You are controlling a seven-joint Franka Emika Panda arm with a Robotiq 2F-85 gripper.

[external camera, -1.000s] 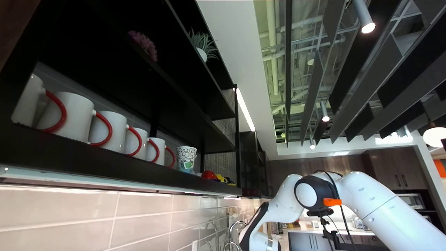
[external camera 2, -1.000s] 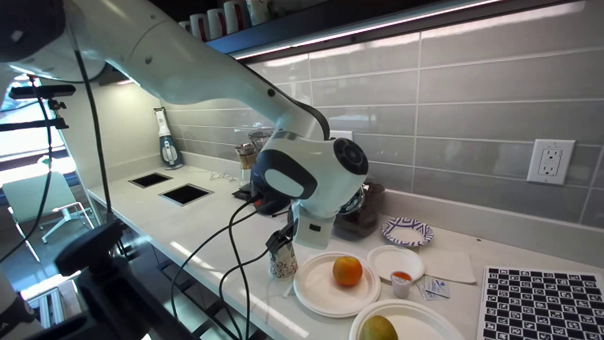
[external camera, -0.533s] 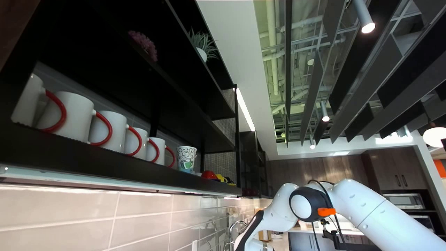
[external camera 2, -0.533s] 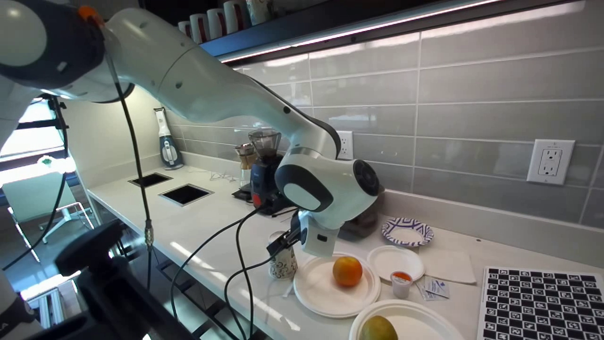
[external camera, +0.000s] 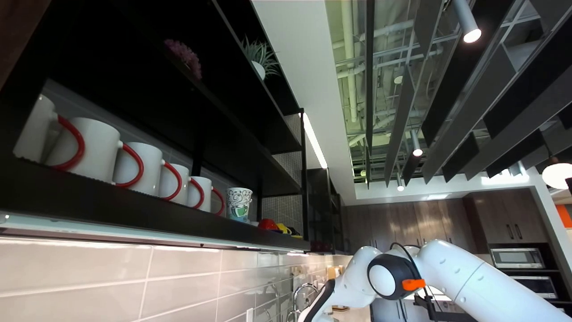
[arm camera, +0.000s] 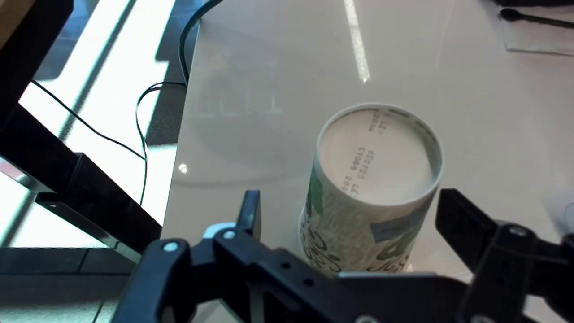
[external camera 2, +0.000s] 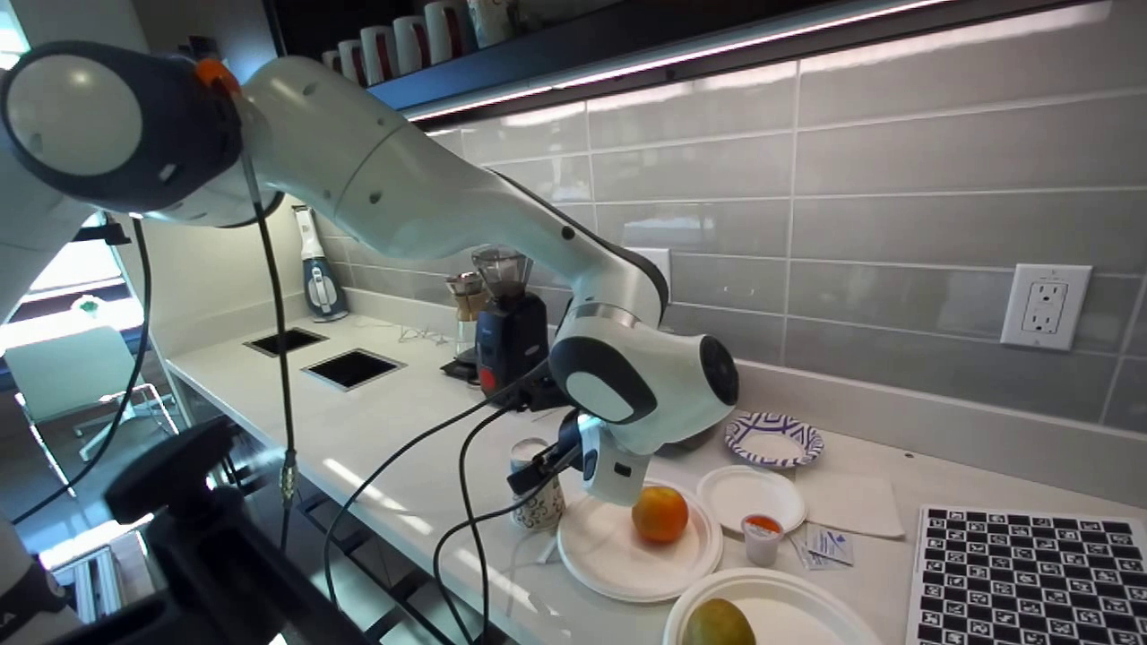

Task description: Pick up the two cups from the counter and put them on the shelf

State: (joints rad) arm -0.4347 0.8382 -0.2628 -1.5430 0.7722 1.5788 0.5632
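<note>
An upside-down paper cup with green and swirl patterns stands on the counter. In an exterior view, the same cup is beside the orange's plate. My gripper is open; in the wrist view the cup appears between its spread fingers, with gaps on both sides. How far they reach down around it I cannot tell. From outside, the gripper partly covers the cup's upper side. Another patterned paper cup is on the dark shelf, right of the white mugs.
White mugs with red handles line the shelf. On the counter, a plate holds an orange, near a small sauce cup. Behind the arm is a coffee grinder. Cables hang below the arm.
The arm has come down, and in an exterior view the gripper has shifted slightly lower beside the cup, uncovering its top. The cup has stayed in place and the jaws have stayed open.
</note>
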